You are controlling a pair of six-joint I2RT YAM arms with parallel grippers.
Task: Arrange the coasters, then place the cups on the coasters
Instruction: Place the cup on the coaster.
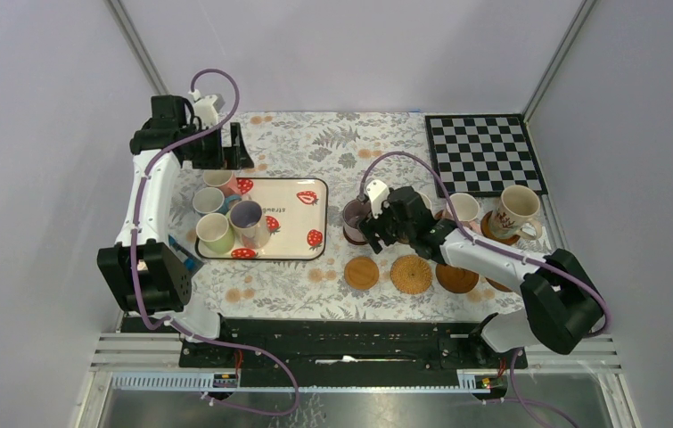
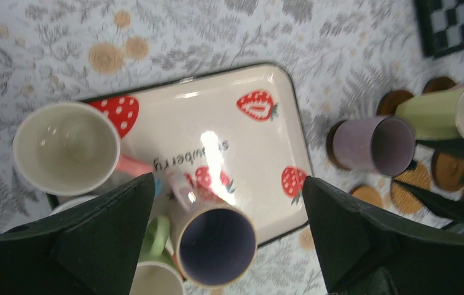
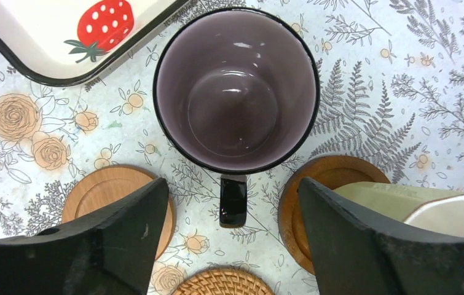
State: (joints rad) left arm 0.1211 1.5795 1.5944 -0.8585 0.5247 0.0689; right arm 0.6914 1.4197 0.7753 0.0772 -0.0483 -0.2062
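Spread wide, the right gripper (image 3: 232,187) straddled the dark handle of the purple mug (image 3: 235,92) without touching it, its jaws holding nothing. That mug stood upright on a dark coaster, just off the corner of the strawberry tray (image 3: 32,58). A light wooden coaster (image 3: 109,193) lay bare to one side of the handle. On the other side a dark coaster (image 3: 330,175) bore the green mug (image 3: 383,200), and the woven coaster (image 3: 223,284) lay nearest the arm. The patterned mug (image 1: 517,209) sat beside the checkerboard mat (image 1: 484,153). The left gripper (image 2: 228,184) hovered over the tray, jaws fully parted and empty, above four mugs (image 1: 250,223) crowded at the tray's left end.
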